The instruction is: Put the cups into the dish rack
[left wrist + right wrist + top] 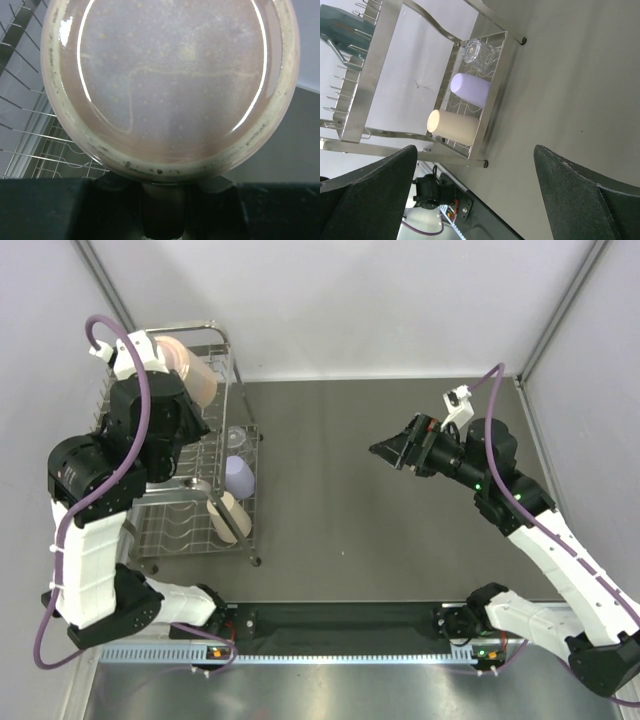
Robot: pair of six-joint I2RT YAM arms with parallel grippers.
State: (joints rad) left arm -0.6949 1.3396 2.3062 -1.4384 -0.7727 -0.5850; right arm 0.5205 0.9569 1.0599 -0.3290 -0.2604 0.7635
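Mug [170, 80] gripped by left end effector [162, 182] abv rack [172, 530].

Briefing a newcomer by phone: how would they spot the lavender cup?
Find the wire dish rack on the left; a narrow basket along its right side holds three cups in a row. The lavender cup is the middle one, between a clear glass and a beige cup.

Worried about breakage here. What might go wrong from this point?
The pink cup in the left end effector hangs above the dish rack; released there, it may bounce off the wires. It fills the left wrist view, hiding most of the rack beneath. Lowered carelessly, it might knock the clear glass.
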